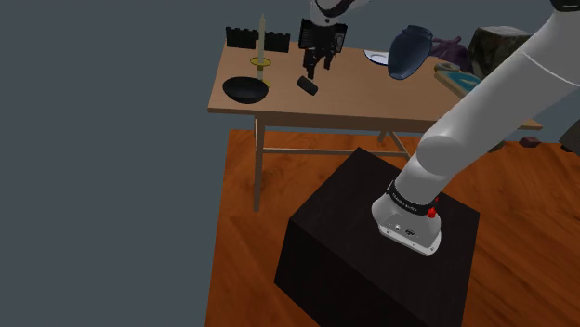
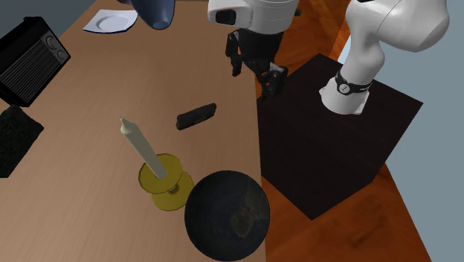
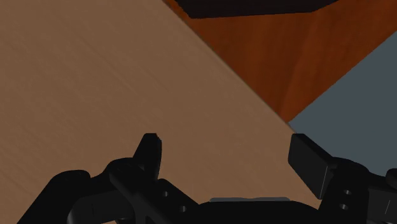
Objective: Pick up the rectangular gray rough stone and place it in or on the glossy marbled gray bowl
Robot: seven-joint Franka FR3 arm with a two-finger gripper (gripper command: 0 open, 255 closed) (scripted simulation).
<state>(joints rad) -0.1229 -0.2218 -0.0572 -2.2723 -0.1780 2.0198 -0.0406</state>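
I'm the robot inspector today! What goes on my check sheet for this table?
Surface: brown wooden table.
Job's things: dark rectangular stone lying flat on the table; dark marbled bowl, empty, at the table's edge.
Clutter: candle in a yellow holder beside the bowl; black box; white plate; blue vase.
Claw: open, holding nothing, above the table, apart from the stone.
Cables: nothing seen.
Surroundings: black stand, wooden floor, grey wall.
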